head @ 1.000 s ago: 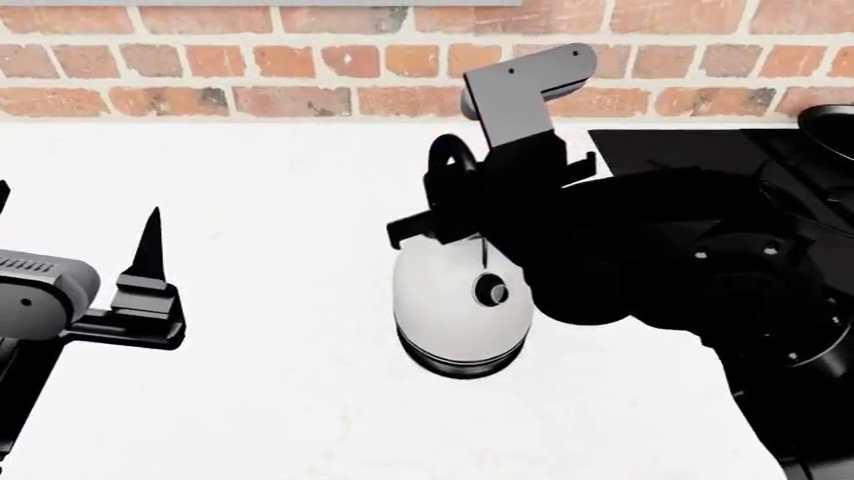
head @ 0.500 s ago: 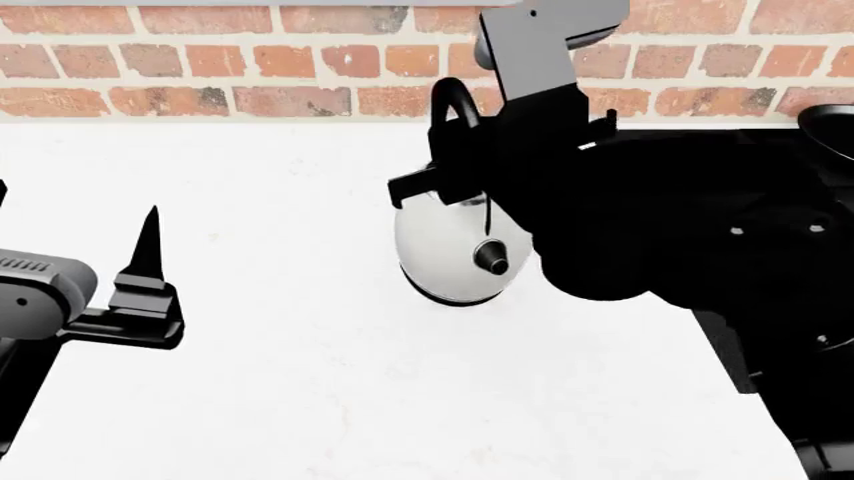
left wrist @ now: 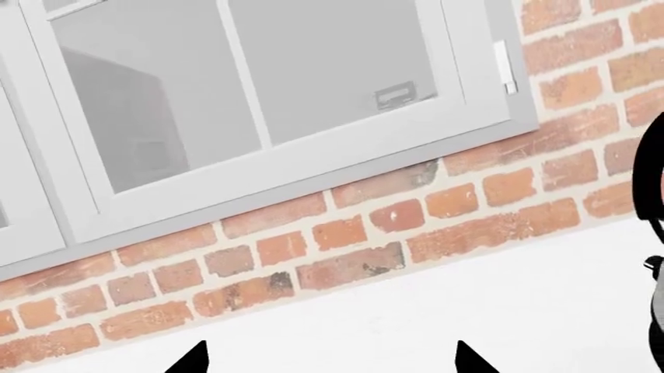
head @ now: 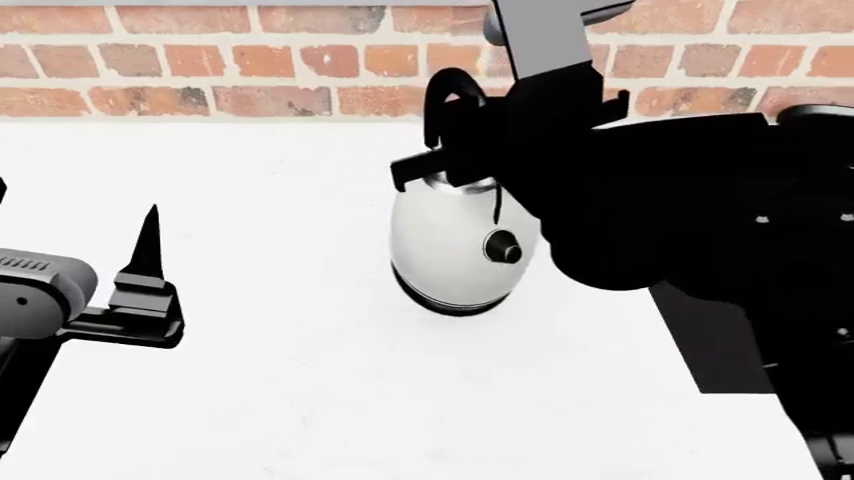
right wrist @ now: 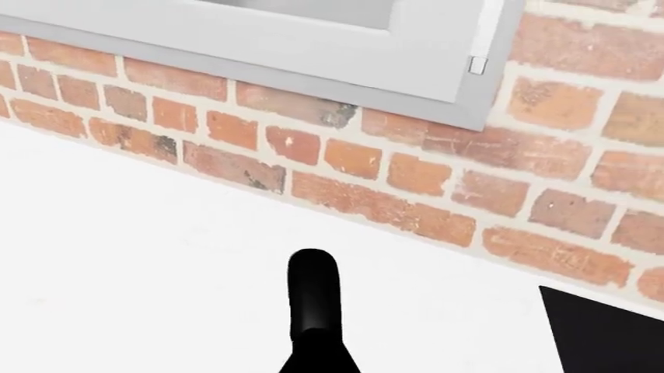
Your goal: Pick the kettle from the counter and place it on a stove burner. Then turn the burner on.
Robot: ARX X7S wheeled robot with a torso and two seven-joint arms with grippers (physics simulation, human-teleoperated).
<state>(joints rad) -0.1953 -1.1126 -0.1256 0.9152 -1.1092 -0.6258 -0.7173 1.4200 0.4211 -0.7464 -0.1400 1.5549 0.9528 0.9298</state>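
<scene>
Where white counter (head: 294, 400) meets brick wall (head: 200, 60), right claw (head: 461, 165) gripping kettle (head: 461, 255), left claw (head: 140, 275) spread.

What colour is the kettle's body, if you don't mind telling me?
The kettle is white with a black band at its base, seen best in the head view.

A red brick wall (head: 240, 60) with pale mortar runs along the back. Set into it is a grey-framed window (left wrist: 260, 101) with frosted-looking panes, its sill (right wrist: 311, 74) just above the bricks. Light seems even and soft, with hardly any shadows.
</scene>
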